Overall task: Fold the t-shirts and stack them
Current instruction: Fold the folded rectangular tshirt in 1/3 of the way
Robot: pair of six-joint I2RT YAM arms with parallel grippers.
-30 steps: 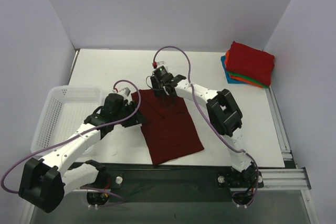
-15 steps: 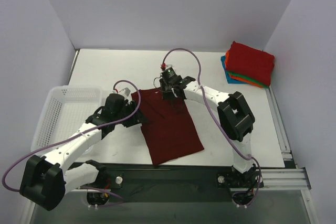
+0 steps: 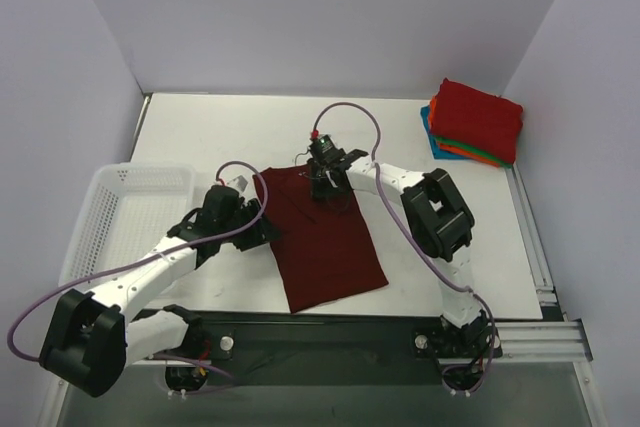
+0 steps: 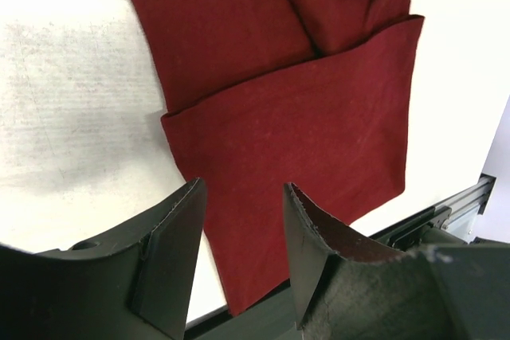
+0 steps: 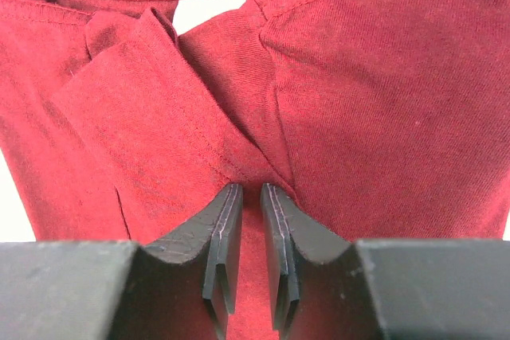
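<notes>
**Right pincer nips the maroon shirt by the collar**

My right pincer (image 3: 325, 180) is pressed nearly together on a raised fold of the maroon t-shirt (image 3: 325, 237). In its wrist view the cloth puckers up right at my fingertips (image 5: 223, 220). The neckline lies just beyond them, and a folded-over flap lies off to their left.

My left pincer (image 3: 255, 229) stands spread and holds nothing, poised at the shirt's left edge. From its wrist view the shirt lies beyond and beneath the fingers, doubled over on the white table (image 3: 200, 127).

Well off to the right of my right pincer, at the table's far corner, sits the stack of folded t-shirts (image 3: 475, 122). A bright red one is on top, with orange, green and blue edges beneath. The white mesh basket (image 3: 100, 217) lies to the left of my left pincer.
</notes>
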